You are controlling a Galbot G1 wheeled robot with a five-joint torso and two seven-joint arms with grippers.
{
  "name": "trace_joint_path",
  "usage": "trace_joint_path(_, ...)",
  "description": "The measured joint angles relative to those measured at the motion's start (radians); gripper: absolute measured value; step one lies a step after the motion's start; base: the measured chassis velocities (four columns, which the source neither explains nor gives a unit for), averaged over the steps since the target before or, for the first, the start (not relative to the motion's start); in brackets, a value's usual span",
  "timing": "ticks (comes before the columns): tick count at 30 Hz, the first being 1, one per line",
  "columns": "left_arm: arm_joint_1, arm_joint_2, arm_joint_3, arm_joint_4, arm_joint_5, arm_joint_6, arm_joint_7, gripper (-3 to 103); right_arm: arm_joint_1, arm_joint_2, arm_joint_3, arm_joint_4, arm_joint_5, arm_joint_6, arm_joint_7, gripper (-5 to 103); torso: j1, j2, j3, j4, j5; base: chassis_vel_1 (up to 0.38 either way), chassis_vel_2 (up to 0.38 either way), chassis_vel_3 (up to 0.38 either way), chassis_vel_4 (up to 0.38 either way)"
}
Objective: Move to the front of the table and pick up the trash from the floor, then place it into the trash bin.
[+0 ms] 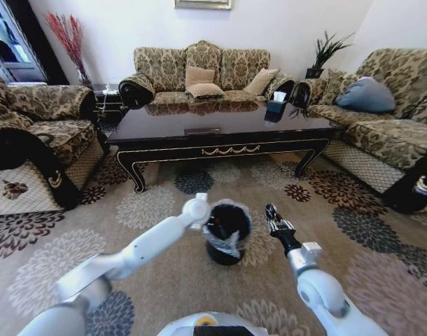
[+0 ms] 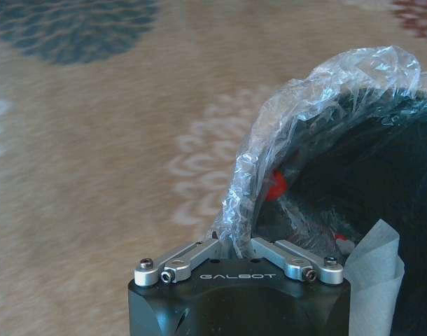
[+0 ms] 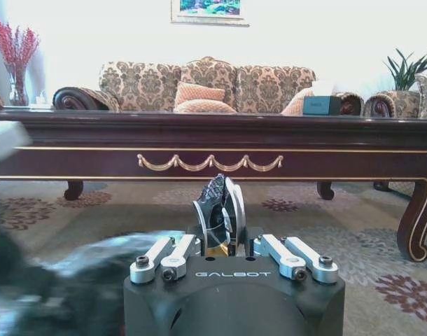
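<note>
bin (image 1: 226,234) sits on the carpet between both arms, in front of the worktop (image 1: 220,129) | left end effector (image 1: 215,211) at its rim, fingers shut, pinching the liner bag | right end effector (image 3: 220,208) closed on a dark object beside bin | white paper (image 2: 373,269) at the bin's edge, probably being dropped

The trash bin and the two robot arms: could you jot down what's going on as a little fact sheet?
Trash bin: black, clear liner bag, standing on the patterned carpet in front of the table.
Left gripper: at the bin's rim, fingers pinching the liner bag.
Right gripper: beside the bin, fingers partly open, holding a dark object.
Inside the bin: something red and a pale paper piece.
On the table: a dark tissue box.
</note>
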Motion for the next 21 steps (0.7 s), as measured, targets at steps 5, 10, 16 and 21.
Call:
trace_joint_path(5,-0.027,-0.069,0.032,0.021,-0.011,0.0,-0.012,0,-0.046,0.014,0.013,0.026,-0.025,0.009,-0.007,27,0.0,0.0,0.0,0.0003,0.0,0.0,0.0,0.0,0.0)
trace_joint_path(10,-0.037,-0.092,0.05,0.019,-0.02,0.0,-0.024,0,-0.073,0.028,0.016,0.029,-0.051,0.021,-0.015,27,0.0,0.0,0.0,0.0006,-0.0001,0.0,0.0,0.0,0.0)
trace_joint_path(16,-0.033,-0.091,0.051,0.014,-0.02,0.0,-0.033,0,-0.069,0.031,0.004,0.023,-0.066,0.033,-0.024,28,0.0,0.0,0.0,0.0006,-0.0002,0.0,0.0,0.0,0.0)
trace_joint_path(21,-0.025,-0.063,0.047,-0.004,-0.018,0.0,-0.035,0,-0.066,0.033,-0.008,0.016,-0.067,0.041,-0.025,44,0.0,0.0,0.0,0.0003,-0.0003,0.0,0.0,0.0,0.0)
